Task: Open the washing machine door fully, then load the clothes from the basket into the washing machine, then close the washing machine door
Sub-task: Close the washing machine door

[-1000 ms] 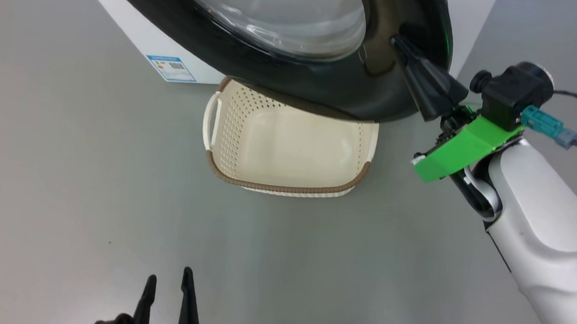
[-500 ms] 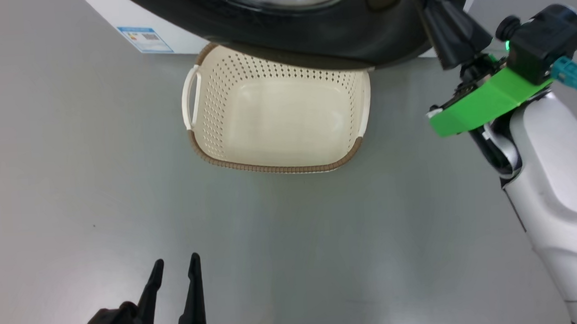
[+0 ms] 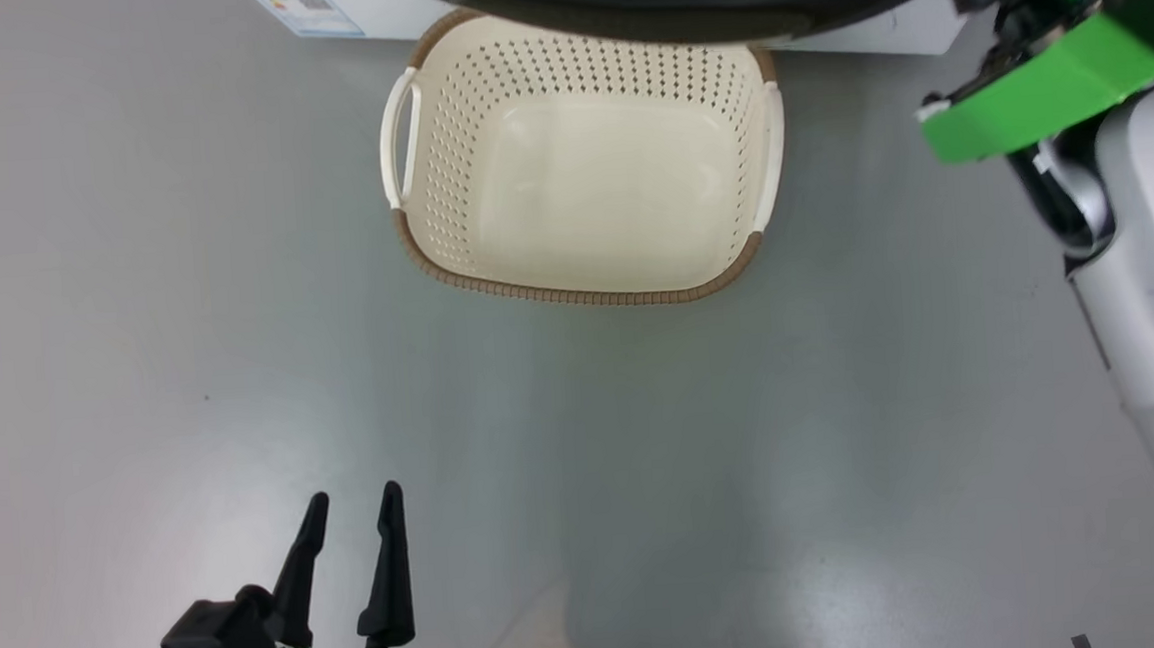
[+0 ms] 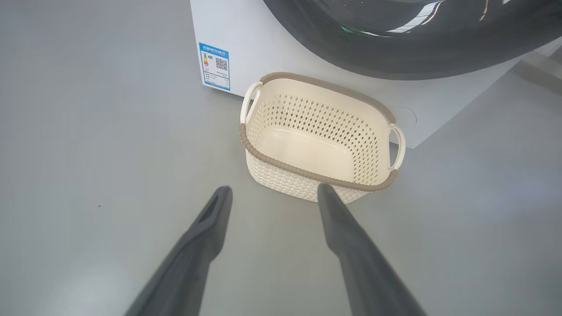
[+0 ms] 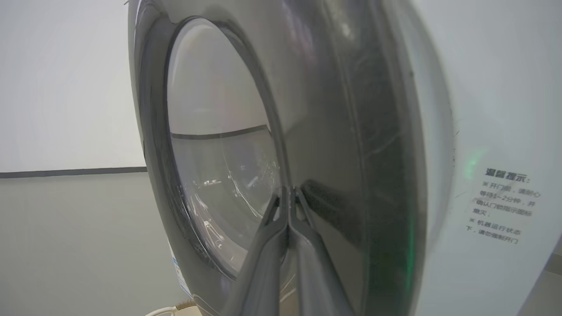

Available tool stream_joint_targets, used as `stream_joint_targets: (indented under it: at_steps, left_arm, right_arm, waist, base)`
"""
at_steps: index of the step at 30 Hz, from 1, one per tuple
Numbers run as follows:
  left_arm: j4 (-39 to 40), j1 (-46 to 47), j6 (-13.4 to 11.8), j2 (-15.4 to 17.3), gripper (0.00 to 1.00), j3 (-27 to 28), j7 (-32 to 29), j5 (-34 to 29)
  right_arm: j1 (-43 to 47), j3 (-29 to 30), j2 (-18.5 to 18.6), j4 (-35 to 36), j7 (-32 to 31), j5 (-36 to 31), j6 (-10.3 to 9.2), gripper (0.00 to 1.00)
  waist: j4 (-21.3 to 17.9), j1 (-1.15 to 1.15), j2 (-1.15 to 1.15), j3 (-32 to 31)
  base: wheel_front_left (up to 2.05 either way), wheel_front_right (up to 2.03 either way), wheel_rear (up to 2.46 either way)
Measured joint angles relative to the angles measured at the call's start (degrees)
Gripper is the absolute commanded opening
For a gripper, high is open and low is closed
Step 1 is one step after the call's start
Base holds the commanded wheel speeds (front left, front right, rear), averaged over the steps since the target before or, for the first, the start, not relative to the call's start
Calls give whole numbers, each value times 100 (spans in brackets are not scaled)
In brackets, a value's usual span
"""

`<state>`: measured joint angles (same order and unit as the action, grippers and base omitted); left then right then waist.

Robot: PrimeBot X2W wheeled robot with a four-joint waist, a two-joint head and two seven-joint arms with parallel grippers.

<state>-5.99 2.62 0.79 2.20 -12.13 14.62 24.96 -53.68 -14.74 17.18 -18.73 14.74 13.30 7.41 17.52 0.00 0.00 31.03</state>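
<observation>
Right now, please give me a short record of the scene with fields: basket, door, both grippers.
basket: empty, on the floor in front of the washing machine
washing machine door: close against the machine's front; whether it is latched cannot be told
left gripper: open, holds nothing, high above the floor
right gripper: shut, tips at the door's black rim

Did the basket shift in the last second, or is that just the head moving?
No. The basket keeps its far-left corner just beside the blue label on the washing machine; the whole head view shifted, so the camera moved.
</observation>
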Motion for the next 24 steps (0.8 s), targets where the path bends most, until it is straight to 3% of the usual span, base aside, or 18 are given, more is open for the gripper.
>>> stream_joint_targets:
  at_steps: [15, 24]
  left_arm:
    - [255, 18, -8, -10, 100, -320, 0, 159]
    - [457, 54, -2, -12, 100, -441, 0, 156]
  right_arm:
    - [-980, 21, 637, -391, 1, -124, 0, 0]
    - [-1551, 87, 711, -1026, 59, -501, 85, 0]
  waist:
    - [396, 0, 0, 321]
    - [597, 0, 0, 457]
  base:
    - [0, 0, 0]
    - [0, 0, 0]
